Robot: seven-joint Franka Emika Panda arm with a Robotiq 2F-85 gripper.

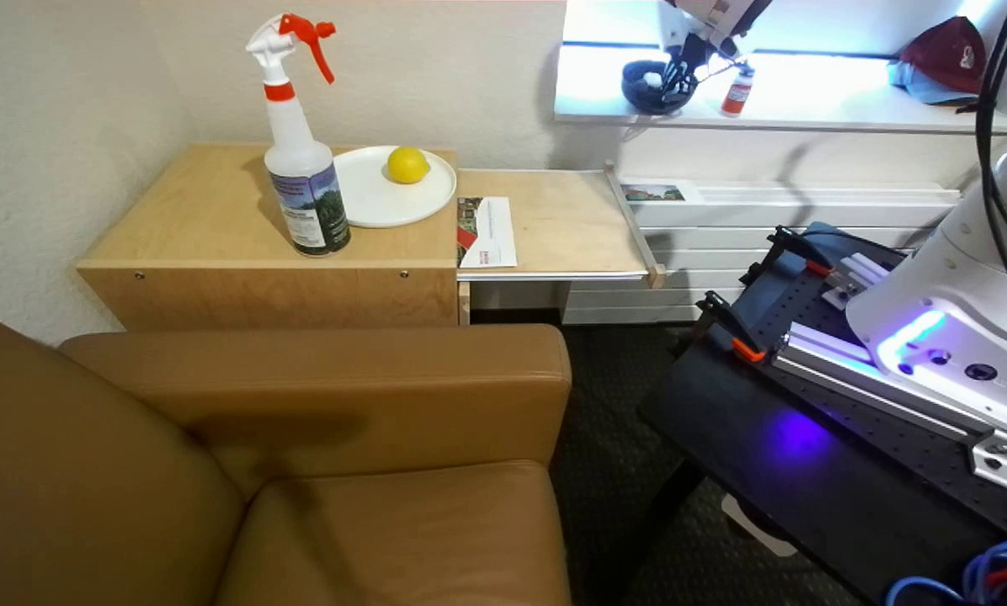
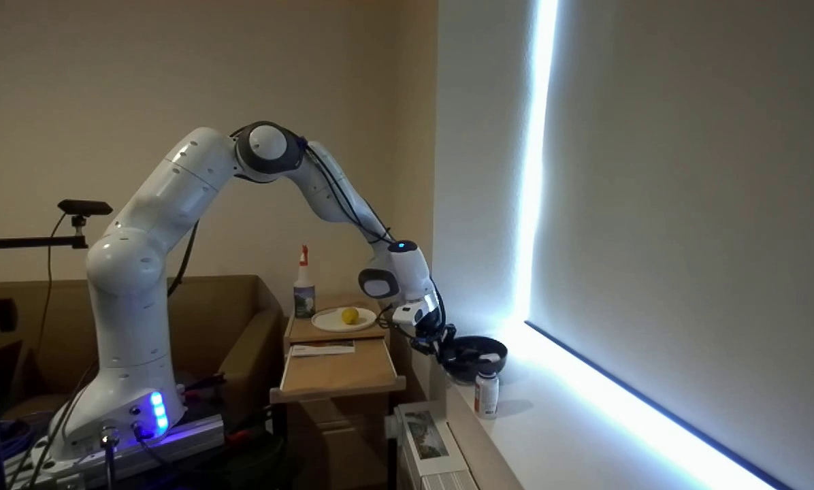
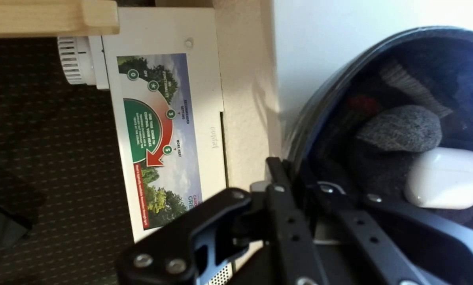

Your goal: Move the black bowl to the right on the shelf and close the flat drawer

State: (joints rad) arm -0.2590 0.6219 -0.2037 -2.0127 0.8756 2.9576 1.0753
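Observation:
The black bowl sits at the near edge of the white, brightly lit shelf; it also shows in an exterior view. In the wrist view the bowl holds a grey stone-like thing and a white rounded thing. My gripper is shut on its rim, one finger outside and one inside; the gripper also shows in both exterior views. The fingertips are partly dark and blurred. The flat drawer is pulled out of the light-wood cabinet, with a leaflet in it; it also shows in an exterior view.
A small white-and-red bottle stands on the shelf close beside the bowl. A dark red cap lies farther along. A white plate with a yellow fruit and a spray bottle stand on the cabinet top. A radiator is below the shelf.

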